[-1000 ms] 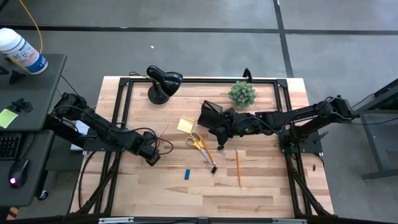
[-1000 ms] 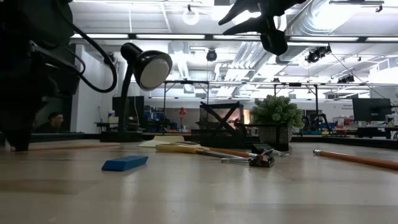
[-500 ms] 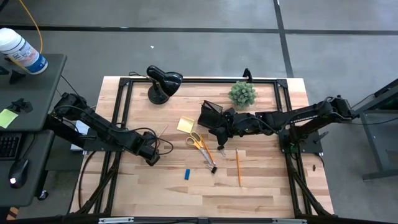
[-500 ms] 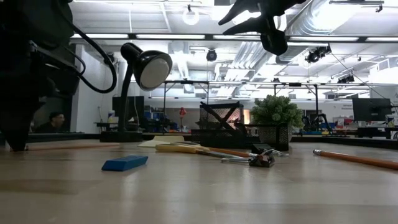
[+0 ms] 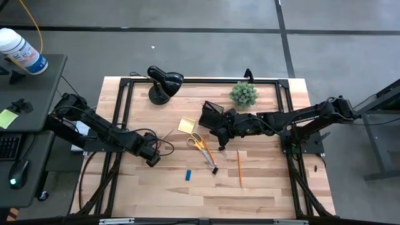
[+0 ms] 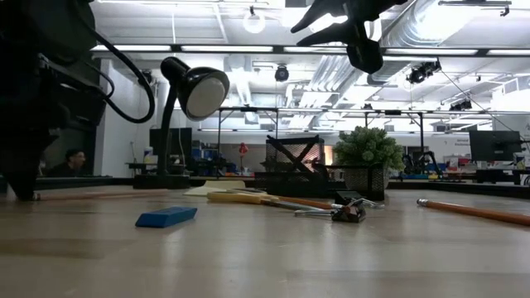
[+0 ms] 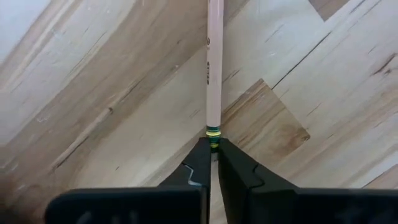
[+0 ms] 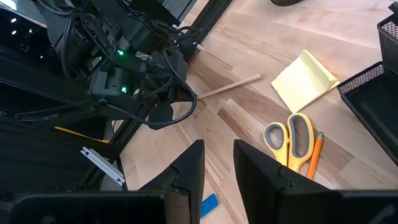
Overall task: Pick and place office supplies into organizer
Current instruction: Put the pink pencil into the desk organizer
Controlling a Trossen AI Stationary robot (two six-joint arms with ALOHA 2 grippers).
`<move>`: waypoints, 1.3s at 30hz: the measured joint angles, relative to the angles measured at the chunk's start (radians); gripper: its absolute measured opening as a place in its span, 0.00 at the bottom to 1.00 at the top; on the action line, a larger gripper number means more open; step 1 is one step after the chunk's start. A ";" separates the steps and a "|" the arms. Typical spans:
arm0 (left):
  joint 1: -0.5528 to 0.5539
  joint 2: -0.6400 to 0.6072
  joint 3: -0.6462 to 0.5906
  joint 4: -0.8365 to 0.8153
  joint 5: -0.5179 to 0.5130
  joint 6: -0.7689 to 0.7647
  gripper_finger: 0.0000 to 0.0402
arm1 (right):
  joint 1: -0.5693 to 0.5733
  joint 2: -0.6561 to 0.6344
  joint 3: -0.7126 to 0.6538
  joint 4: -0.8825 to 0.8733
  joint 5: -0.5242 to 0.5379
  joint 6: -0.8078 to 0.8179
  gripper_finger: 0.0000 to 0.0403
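The left gripper [image 7: 212, 163] is clamped on the eraser end of the pale wooden pencil [image 7: 214, 65] lying flat on the wooden table [image 5: 262, 187], apparently for carrying to the black mesh organizer [image 5: 210, 114], well apart beside the waiting right gripper [image 8: 217, 162], whose fingers stand apart.

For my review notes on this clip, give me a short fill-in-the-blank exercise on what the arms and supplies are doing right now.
1. The left gripper is shut on the end of the wooden ____.
2. The yellow pad lies beside the yellow-handled ____.
3. The right gripper hangs open, holding ____.
4. The plant stands next to the black mesh ____.

Missing words: pencil; scissors; nothing; organizer
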 joint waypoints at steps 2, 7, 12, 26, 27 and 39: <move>0.000 0.000 0.000 0.000 -0.001 0.004 0.02 | 0.000 0.000 0.000 0.000 0.000 -0.002 0.21; 0.000 0.000 0.000 0.001 -0.015 0.011 0.01 | 0.000 0.000 0.000 0.000 0.000 -0.006 0.21; 0.000 -0.002 0.000 0.010 -0.026 0.034 0.00 | 0.000 0.000 0.000 0.000 0.000 -0.007 0.21; 0.001 -0.010 0.130 -0.048 -0.124 0.165 0.00 | -0.027 0.000 0.003 0.050 0.000 -0.035 0.21; 0.001 -0.010 0.139 -0.061 -0.125 0.174 0.00 | -0.030 0.000 0.003 0.059 0.001 -0.046 0.21; 0.001 -0.010 0.104 -0.131 0.006 0.172 0.04 | -0.034 0.000 0.003 0.072 0.000 -0.070 0.21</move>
